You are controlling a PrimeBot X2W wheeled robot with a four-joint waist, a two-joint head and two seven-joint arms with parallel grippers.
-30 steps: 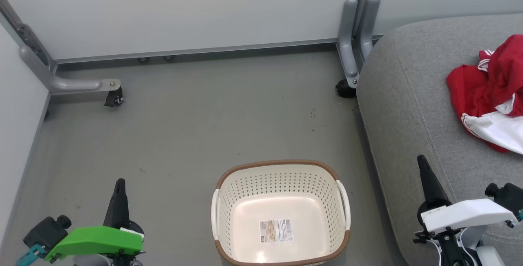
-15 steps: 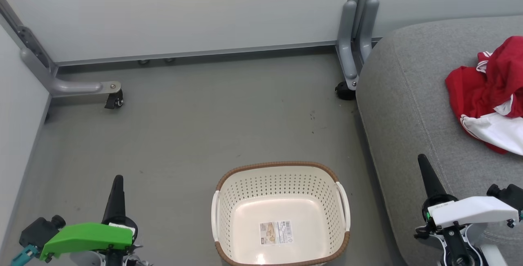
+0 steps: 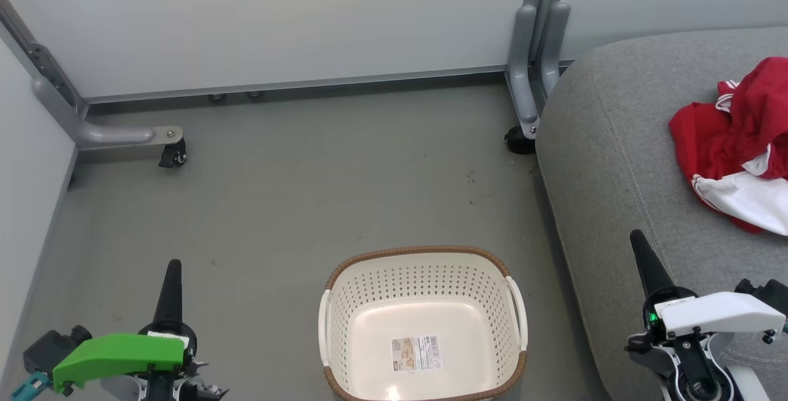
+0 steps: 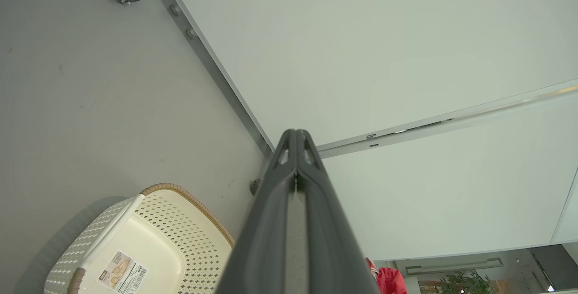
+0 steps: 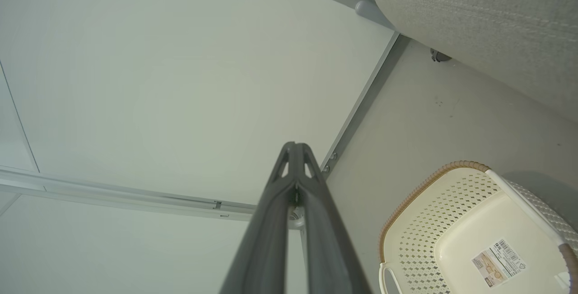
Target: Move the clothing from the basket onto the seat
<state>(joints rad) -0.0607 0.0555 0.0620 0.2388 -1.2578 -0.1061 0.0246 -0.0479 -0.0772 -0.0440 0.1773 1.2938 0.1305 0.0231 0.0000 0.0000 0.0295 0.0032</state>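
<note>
Laundry basket (image 3: pixel 422 249) stands on the floor (image 3: pixel 277 204) at 6 o'clock, paper label (image 3: pixel 417 350) exposed on its bottom. Red-and-white clothing (image 3: pixel 732 142) lies crumpled on the grey seat (image 3: pixel 609 161) at 3 o'clock. Left end effector (image 3: pixel 172 273) at 8 o'clock and right end effector (image 3: pixel 639 250) at 4 o'clock are both closed, gripping nothing.

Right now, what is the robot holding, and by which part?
Nothing. The left end effector and right end effector are shut and empty; clothing lies on the seat.
</note>
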